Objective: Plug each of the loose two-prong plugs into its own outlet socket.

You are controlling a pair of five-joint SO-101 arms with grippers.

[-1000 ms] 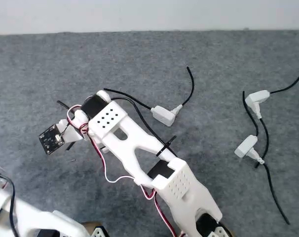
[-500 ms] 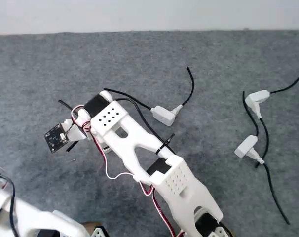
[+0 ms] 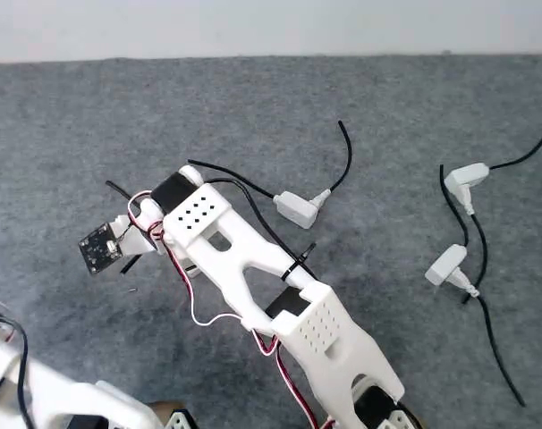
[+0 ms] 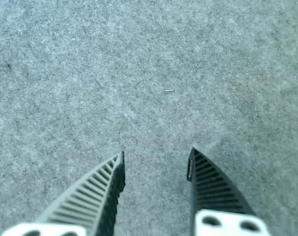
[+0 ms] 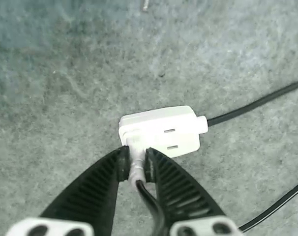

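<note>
We are working on a grey mat (image 3: 92, 116). In the high view the right arm (image 3: 253, 259) stretches across its middle, and the left arm (image 3: 38, 393) sits low at the near corner. Well away from both lie 3 white connector pieces (image 3: 296, 209) with black cords: 1 just past the right arm and 2 off to the far side (image 3: 465, 176) (image 3: 448, 264). We cannot tell whether any of those is already joined.

In the right wrist view a white socket (image 5: 161, 132) lies flat on the mat with its cord (image 5: 257, 103) trailing off. The 2 slots on its upper face are bare. The right gripper (image 5: 135, 153) is clenched on the neck of a plug (image 5: 136, 172), whose black cord runs back between the fingers. The plug touches the socket at a corner, and its prongs are hidden, so we cannot tell whether it is seated.

The left gripper (image 4: 157, 153) hangs released over bare mat, near a tiny sliver (image 4: 168, 90).

We judge the step in hand to be mating this plug. The next move calls for opening the right gripper and letting go of the plug gently, since the loose socket may slide. The left gripper could brace it.
</note>
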